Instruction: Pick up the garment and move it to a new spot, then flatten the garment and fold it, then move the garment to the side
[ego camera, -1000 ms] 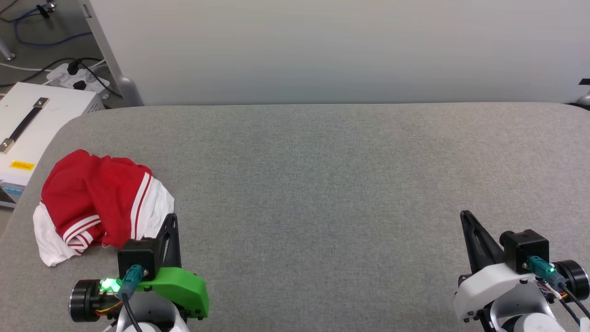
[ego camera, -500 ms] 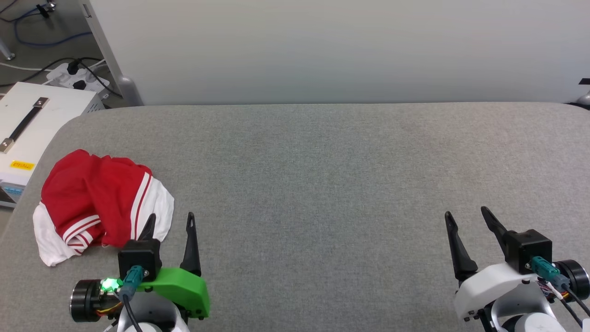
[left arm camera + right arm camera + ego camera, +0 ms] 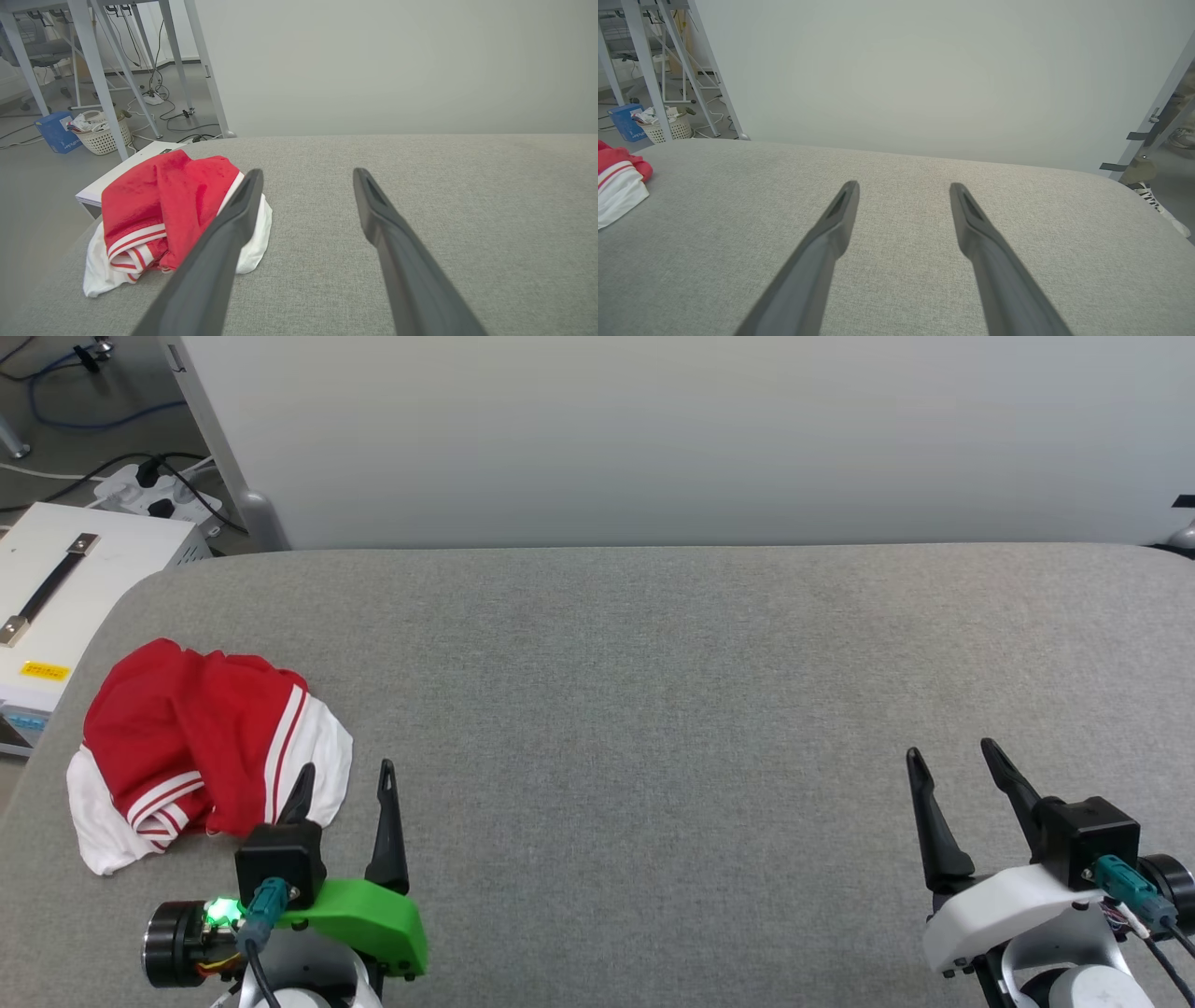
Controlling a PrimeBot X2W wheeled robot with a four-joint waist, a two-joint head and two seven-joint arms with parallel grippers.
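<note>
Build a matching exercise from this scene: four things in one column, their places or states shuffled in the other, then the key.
Things
1. garment
2. left gripper
3. right gripper
4. white case

Places or states
A. open, over the bare near right part of the grey surface
B. crumpled in a heap at the surface's left end
C. open, close beside the heap's near right side
D. off the surface, beyond its left edge

Pairs: 1-B, 2-C, 3-A, 4-D
</note>
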